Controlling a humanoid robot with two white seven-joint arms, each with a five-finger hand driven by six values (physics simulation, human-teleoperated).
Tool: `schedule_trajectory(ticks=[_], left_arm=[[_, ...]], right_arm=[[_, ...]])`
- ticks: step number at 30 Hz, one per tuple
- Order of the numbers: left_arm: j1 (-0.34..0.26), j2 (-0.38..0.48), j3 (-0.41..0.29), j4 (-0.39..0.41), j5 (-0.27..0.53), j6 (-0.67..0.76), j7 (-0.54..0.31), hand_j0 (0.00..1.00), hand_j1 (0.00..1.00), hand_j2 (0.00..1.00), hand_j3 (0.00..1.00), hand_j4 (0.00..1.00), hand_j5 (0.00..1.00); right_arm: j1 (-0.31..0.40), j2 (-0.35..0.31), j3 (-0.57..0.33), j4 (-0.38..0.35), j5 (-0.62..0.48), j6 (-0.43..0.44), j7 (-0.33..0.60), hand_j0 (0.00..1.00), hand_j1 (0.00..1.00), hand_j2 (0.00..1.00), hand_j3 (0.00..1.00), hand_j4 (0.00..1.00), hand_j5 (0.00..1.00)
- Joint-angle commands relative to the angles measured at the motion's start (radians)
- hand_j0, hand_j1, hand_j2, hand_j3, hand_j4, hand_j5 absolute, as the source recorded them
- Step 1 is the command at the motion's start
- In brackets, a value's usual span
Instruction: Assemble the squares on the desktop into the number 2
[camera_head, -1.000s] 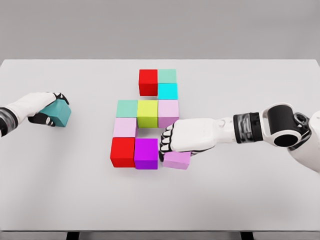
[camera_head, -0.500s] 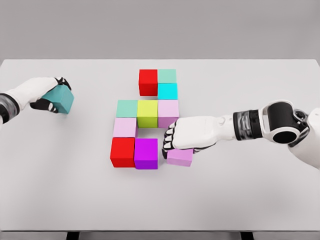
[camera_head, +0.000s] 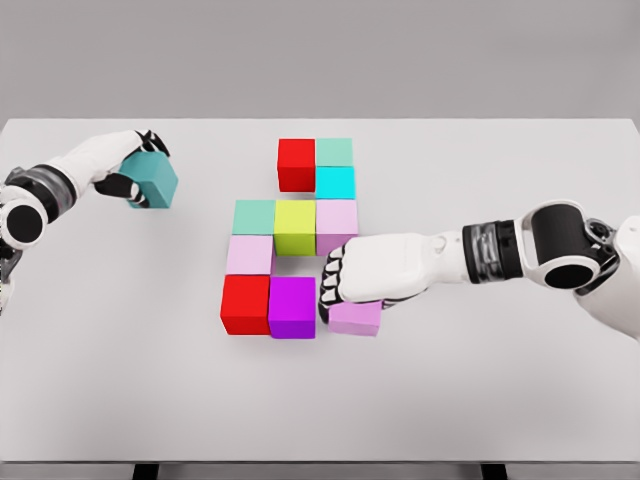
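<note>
Coloured cubes form a partial figure on the white table: a red cube and mint cube on top, a cyan cube below, then a row of mint, yellow-green and pink cubes, a pink cube, and red and purple cubes at the bottom. My right hand is shut on a lilac cube right of the purple one. At the far left, my left hand is shut on a teal cube, held just above the table.
My left hand carried the teal cube up and to the right, toward the figure's top. The right hand shifted the lilac cube slightly beside the purple cube.
</note>
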Motion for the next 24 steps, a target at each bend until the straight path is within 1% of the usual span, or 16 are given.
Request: schedule_trajectory(ticks=[1, 3, 6, 8, 11, 14, 16, 17, 19, 20, 22, 24], left_arm=[[-0.002, -0.036, -0.001, 0.003, -0.004, 0.055, 0.000, 0.43, 0.43, 0.43, 0.43, 0.43, 0.43], [-0.017, -0.042, -0.022, 0.004, -0.004, 0.075, 0.000, 0.43, 0.43, 0.43, 0.43, 0.43, 0.43], [-0.066, -0.087, -0.053, 0.078, -0.004, 0.079, 0.000, 0.43, 0.43, 0.43, 0.43, 0.43, 0.43], [-0.087, -0.108, -0.070, 0.107, -0.019, 0.079, 0.000, 0.43, 0.43, 0.43, 0.43, 0.43, 0.43], [-0.103, -0.159, -0.070, 0.151, -0.053, 0.079, 0.000, 0.43, 0.43, 0.43, 0.43, 0.43, 0.43], [-0.124, -0.216, -0.070, 0.204, -0.091, 0.079, 0.000, 0.43, 0.43, 0.43, 0.43, 0.43, 0.43], [-0.138, -0.263, -0.070, 0.242, -0.134, 0.079, 0.000, 0.43, 0.43, 0.43, 0.43, 0.43, 0.43], [-0.152, -0.277, -0.070, 0.260, -0.137, 0.079, 0.001, 0.43, 0.43, 0.43, 0.43, 0.43, 0.43], [-0.169, -0.298, -0.070, 0.280, -0.139, 0.081, 0.001, 0.43, 0.43, 0.43, 0.43, 0.43, 0.43], [-0.172, -0.309, -0.070, 0.285, -0.151, 0.081, 0.001, 0.43, 0.43, 0.43, 0.43, 0.43, 0.43], [-0.189, -0.346, -0.070, 0.319, -0.177, 0.081, 0.001, 0.43, 0.43, 0.43, 0.43, 0.43, 0.43], [-0.192, -0.366, -0.070, 0.322, -0.192, 0.081, 0.001, 0.43, 0.43, 0.43, 0.43, 0.43, 0.43]], right_arm=[[0.000, 0.002, -0.002, -0.001, -0.008, 0.003, 0.000, 0.58, 0.58, 0.58, 0.58, 0.58, 0.58], [0.000, 0.004, -0.002, -0.001, -0.010, 0.003, 0.000, 0.58, 0.58, 0.58, 0.58, 0.58, 0.58], [-0.005, 0.002, -0.004, -0.001, -0.013, 0.003, 0.000, 0.59, 0.59, 0.59, 0.59, 0.59, 0.59], [-0.006, 0.002, -0.004, -0.001, -0.015, 0.003, 0.000, 0.59, 0.59, 0.59, 0.59, 0.59, 0.59], [-0.005, 0.004, -0.002, -0.001, -0.014, 0.003, 0.000, 0.62, 0.62, 0.62, 0.62, 0.62, 0.62], [-0.006, 0.005, -0.004, -0.001, -0.015, 0.003, 0.000, 0.62, 0.62, 0.62, 0.62, 0.62, 0.62], [-0.006, 0.005, -0.004, -0.001, -0.016, 0.003, 0.000, 0.62, 0.62, 0.62, 0.62, 0.62, 0.62], [-0.006, 0.005, -0.004, -0.001, -0.016, 0.003, 0.000, 0.62, 0.62, 0.62, 0.62, 0.62, 0.62], [-0.006, 0.005, -0.002, -0.001, -0.016, 0.003, 0.000, 0.63, 0.63, 0.63, 0.63, 0.63, 0.63], [-0.006, 0.005, -0.002, -0.001, -0.016, 0.003, 0.000, 0.63, 0.63, 0.63, 0.63, 0.63, 0.63], [-0.006, 0.005, -0.002, -0.001, -0.019, 0.003, 0.000, 0.64, 0.64, 0.64, 0.64, 0.64, 0.64], [-0.006, 0.007, -0.002, -0.001, -0.022, 0.003, 0.000, 0.64, 0.64, 0.64, 0.64, 0.64, 0.64]])
